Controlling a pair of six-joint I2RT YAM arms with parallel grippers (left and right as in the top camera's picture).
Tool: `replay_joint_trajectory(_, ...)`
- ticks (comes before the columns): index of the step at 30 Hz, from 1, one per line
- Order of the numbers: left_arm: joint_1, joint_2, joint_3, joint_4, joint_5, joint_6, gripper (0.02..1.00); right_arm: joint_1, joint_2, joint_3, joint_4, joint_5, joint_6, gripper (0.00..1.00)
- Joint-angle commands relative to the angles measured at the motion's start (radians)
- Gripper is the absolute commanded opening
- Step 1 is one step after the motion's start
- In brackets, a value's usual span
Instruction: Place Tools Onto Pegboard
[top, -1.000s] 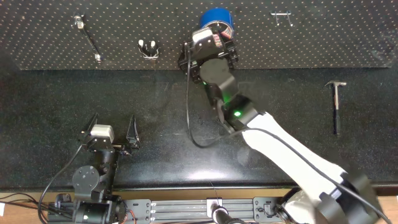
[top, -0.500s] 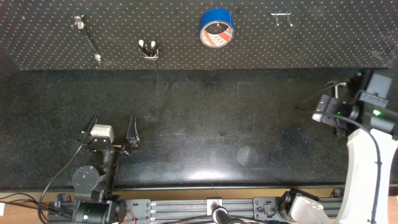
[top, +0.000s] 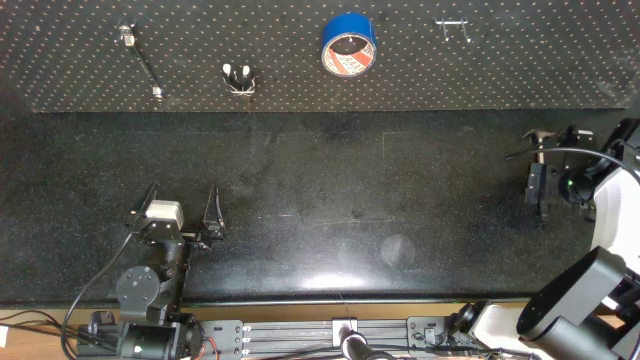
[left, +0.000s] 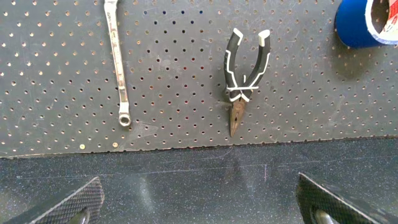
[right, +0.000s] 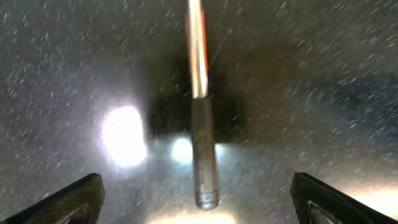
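Along the far edge of the bench (top: 350, 200) stands the pegboard (top: 300, 60), which already carries a blue tape roll (top: 349, 45), a wrench (left: 116, 62) and a pair of pliers (left: 244, 81). The right claw (right: 196, 186) hangs at the bench's right end with its jaws spread wide, straddling the handle of the hammer (top: 541, 137), which lies flat on the bench and apart from the board. The left claw (top: 183, 200) sits near its base, jaws apart and holding nothing. Treat the grasp as the likely next step, and note three hazards. First, the jaws bracket the grip end of the handle, far from the head; a head-heavy tool held there can pivot or slide once lifted. Second, the handle is round, so an off-centre closure may roll it aside. Third, the empty double hook (top: 453, 28) at the board's upper right is small; if you arrive with the hammer tilted, the head may miss the prongs and drop.
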Motion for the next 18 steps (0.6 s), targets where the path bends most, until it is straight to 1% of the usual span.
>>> replay_joint_trajectory(1,-0.003,-0.008,-0.006,0.0,0.011,0.009,0.996,-0.006,0.046,0.005,0.052,-0.016,-0.081,0.976)
replay_joint_trajectory(7,-0.003,-0.008,-0.006,0.0,0.011,0.009,0.996,-0.006,0.137,0.005,0.064,-0.017,-0.175,0.976)
replay_joint_trajectory(11,-0.003,-0.008,-0.006,0.0,0.011,0.009,0.996,-0.006,0.153,0.005,0.068,-0.017,-0.174,0.976)
replay_joint_trajectory(16,-0.003,-0.008,-0.006,0.0,0.011,0.009,0.996,-0.006,0.154,0.005,0.064,-0.016,-0.208,0.982)
replay_joint_trajectory(17,-0.003,-0.008,-0.006,0.0,0.011,0.009,0.996,-0.006,0.154,0.005,0.064,-0.016,-0.208,0.969)
replay_joint_trajectory(18,-0.003,-0.008,-0.006,0.0,0.011,0.009,0.998,-0.006,0.154,0.005,0.064,-0.016,-0.208,0.912)
